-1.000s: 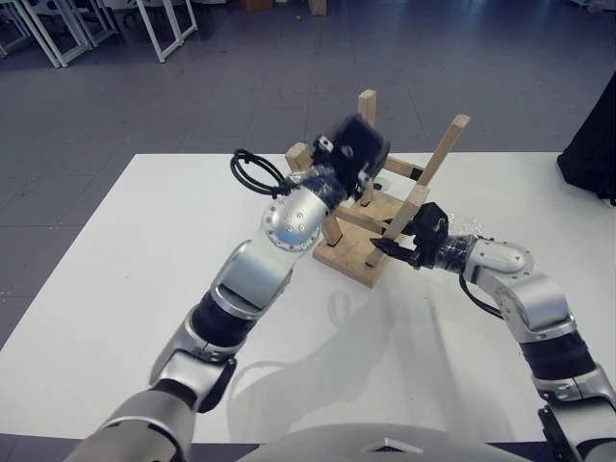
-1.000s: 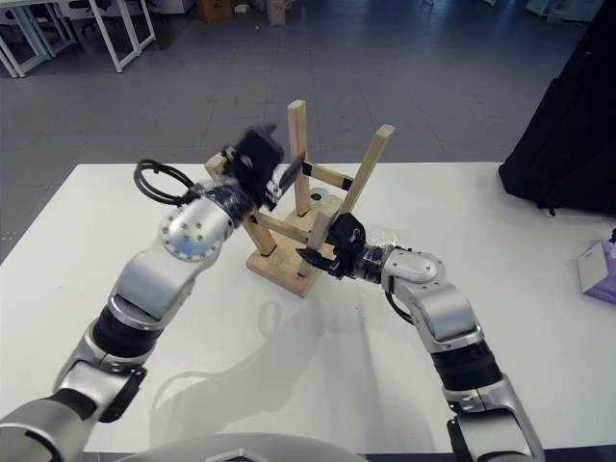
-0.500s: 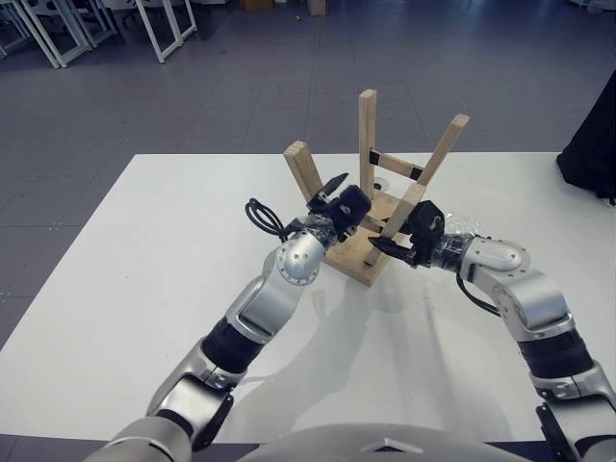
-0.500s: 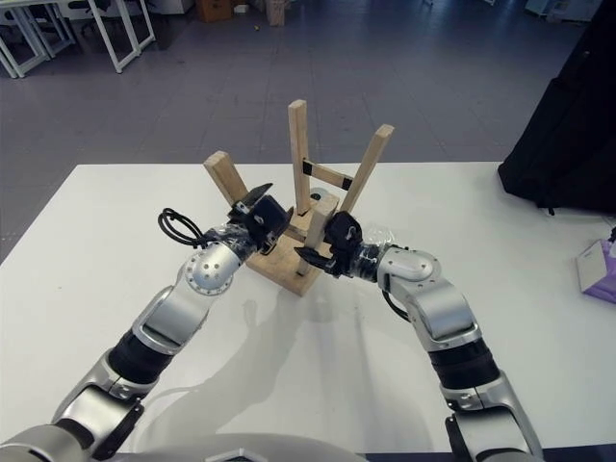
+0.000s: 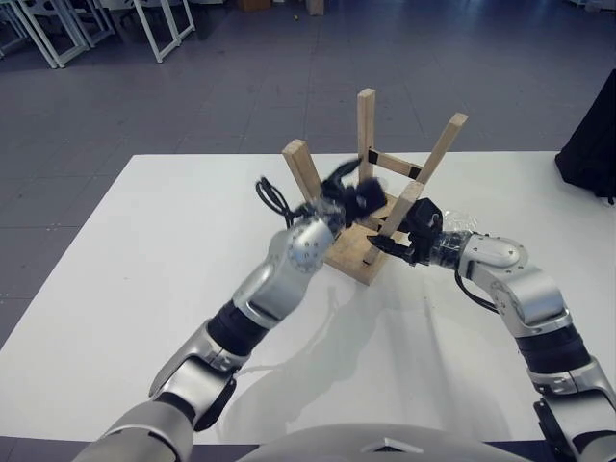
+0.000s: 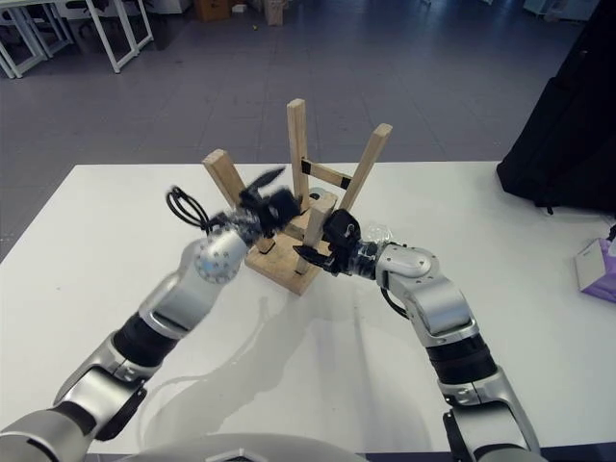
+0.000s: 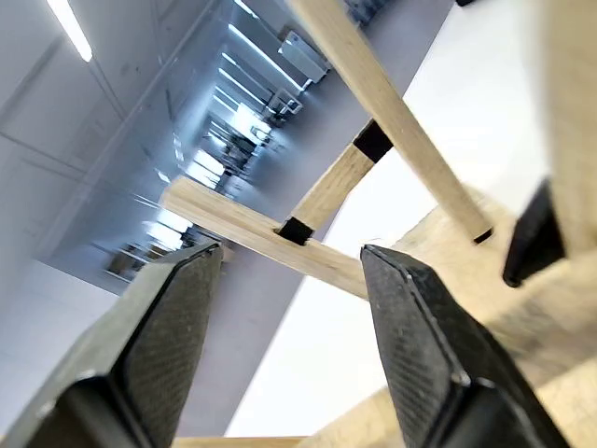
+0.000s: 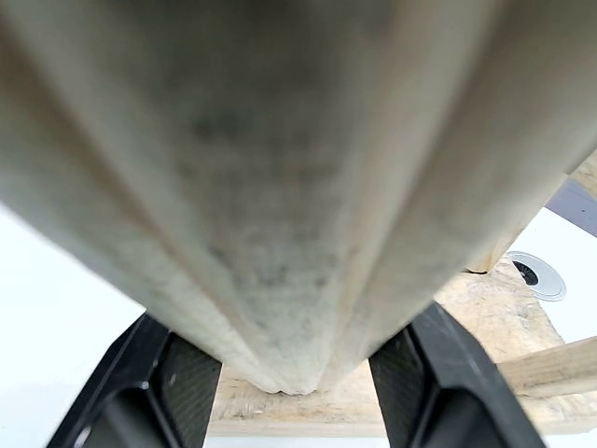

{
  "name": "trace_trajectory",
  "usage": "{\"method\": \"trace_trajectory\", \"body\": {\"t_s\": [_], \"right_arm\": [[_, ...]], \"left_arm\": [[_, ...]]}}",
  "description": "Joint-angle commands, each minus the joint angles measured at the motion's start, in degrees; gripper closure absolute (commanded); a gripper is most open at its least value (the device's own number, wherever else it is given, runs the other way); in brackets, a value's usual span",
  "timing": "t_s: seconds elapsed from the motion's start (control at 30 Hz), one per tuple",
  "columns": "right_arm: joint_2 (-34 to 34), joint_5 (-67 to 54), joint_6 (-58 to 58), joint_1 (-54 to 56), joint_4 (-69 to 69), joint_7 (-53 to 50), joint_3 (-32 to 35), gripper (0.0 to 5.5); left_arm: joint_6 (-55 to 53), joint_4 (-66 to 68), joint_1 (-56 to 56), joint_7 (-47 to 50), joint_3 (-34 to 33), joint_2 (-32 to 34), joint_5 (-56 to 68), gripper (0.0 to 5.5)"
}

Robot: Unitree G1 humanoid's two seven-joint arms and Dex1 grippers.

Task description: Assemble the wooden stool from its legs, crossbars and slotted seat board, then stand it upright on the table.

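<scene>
The wooden stool stands upside down on the white table (image 5: 144, 289), its seat board (image 5: 345, 258) flat on the surface. Its legs (image 5: 367, 125) point up, and a crossbar (image 5: 397, 166) joins the two far ones. My right gripper (image 5: 390, 246) is shut on the near right leg (image 5: 405, 206), about halfway up; the right wrist view shows that leg (image 8: 280, 215) between the two fingers (image 8: 159, 383). My left gripper (image 5: 351, 189) hovers open among the legs well above the board. Its fingers (image 7: 168, 345) frame the crossbar (image 7: 326, 191) beyond without touching it.
A small round metal disc (image 8: 536, 273) lies by the board. A purple packet (image 6: 599, 269) sits at the table's right edge, and a black bag (image 6: 563, 115) stands beyond it. The near half of the table is bare.
My left gripper has come down from in front of the leg tops to among the legs, and it has turned. The right gripper kept its hold and the stool stayed put.
</scene>
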State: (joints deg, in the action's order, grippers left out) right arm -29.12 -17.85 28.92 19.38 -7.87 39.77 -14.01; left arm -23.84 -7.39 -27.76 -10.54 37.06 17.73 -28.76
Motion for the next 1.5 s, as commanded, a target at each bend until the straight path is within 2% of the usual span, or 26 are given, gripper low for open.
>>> {"method": "trace_trajectory", "body": {"t_s": [0.03, 0.13, 0.3, 0.43, 0.5, 0.53, 0.6, 0.67, 0.73, 0.87, 1.0, 1.1, 1.17, 1.23, 1.3, 1.37, 1.5], "right_arm": [[-1.0, 2.7, 6.0, -3.4, 2.8, 0.4, -3.7, 3.46], [-2.2, 3.9, 5.1, -5.5, 6.0, 1.7, -5.3, 3.46], [-9.4, 7.0, 6.2, -12.1, 18.1, 13.1, -14.8, 3.46], [-11.3, 10.2, 0.7, -12.3, 24.8, 14.8, -15.7, 3.46], [-11.8, 10.0, -0.4, -10.6, 24.7, 16.1, -15.1, 3.46], [-11.9, 9.9, -1.0, -9.7, 24.7, 16.6, -14.7, 3.46], [-12.3, 8.1, -0.5, -8.3, 22.9, 18.2, -13.8, 3.46], [-13.9, 5.0, 0.9, -7.4, 18.2, 20.6, -13.1, 3.46], [-15.2, 2.0, 2.3, -6.5, 14.3, 22.1, -12.0, 3.46], [-17.5, -2.0, 3.9, -3.5, 9.4, 23.6, -10.9, 3.46], [-18.9, -3.6, 4.8, -2.2, 6.6, 23.4, -11.3, 3.46], [-19.3, -3.5, 5.1, -1.7, 5.2, 23.2, -12.5, 3.46], [-19.2, -4.1, 5.8, -0.9, 3.7, 23.1, -12.6, 3.46], [-19.0, -4.5, 6.1, -0.1, 2.8, 22.9, -12.3, 3.46], [-19.2, -4.4, 5.8, 0.3, 2.7, 22.8, -12.3, 3.46], [-19.2, -3.2, 3.3, -0.5, 3.3, 22.7, -12.4, 3.46], [-15.2, -4.0, -8.4, -3.9, 8.3, 25.1, -10.6, 3.46]], "left_arm": [[-2.8, 4.0, 6.5, -4.9, 3.3, -1.0, -0.1, 2.72], [-3.1, -0.1, 5.8, -4.7, -2.3, -3.5, 2.5, 2.72], [-6.8, -13.6, 0.2, -5.5, -17.9, -7.3, 10.7, 2.72], [-17.9, -23.1, -19.1, -2.8, -41.0, -13.1, 27.3, 2.72], [-22.6, -23.4, -30.1, 4.3, -54.8, -18.0, 41.3, 2.72], [-24.4, -23.3, -34.5, 6.8, -59.5, -18.1, 44.7, 2.72], [-26.5, -22.3, -37.7, 7.8, -63.2, -13.0, 45.0, 2.72], [-28.7, -20.8, -31.7, 5.9, -63.6, -5.9, 42.2, 2.72], [-26.9, -18.4, -21.2, 5.0, -62.5, -2.9, 39.0, 2.72], [-17.3, -11.2, 1.8, 3.7, -59.7, -5.6, 35.7, 2.72], [-10.9, -6.2, 9.2, 5.6, -54.5, -8.2, 33.3, 2.72], [-11.1, -9.2, 12.4, 0.0, -46.9, -12.4, 38.3, 2.72], [-11.9, -12.5, 17.3, -7.2, -36.0, -14.2, 42.4, 2.72], [-13.1, -12.5, 21.2, -11.2, -27.8, -13.2, 42.4, 2.72], [-13.3, -11.8, 22.8, -12.1, -24.4, -10.6, 40.4, 2.72], [-12.3, -9.7, 23.4, -11.4, -25.3, -6.6, 37.3, 2.72], [-9.8, -4.4, 23.2, -10.3, -31.6, 1.1, 33.8, 2.72]]}}
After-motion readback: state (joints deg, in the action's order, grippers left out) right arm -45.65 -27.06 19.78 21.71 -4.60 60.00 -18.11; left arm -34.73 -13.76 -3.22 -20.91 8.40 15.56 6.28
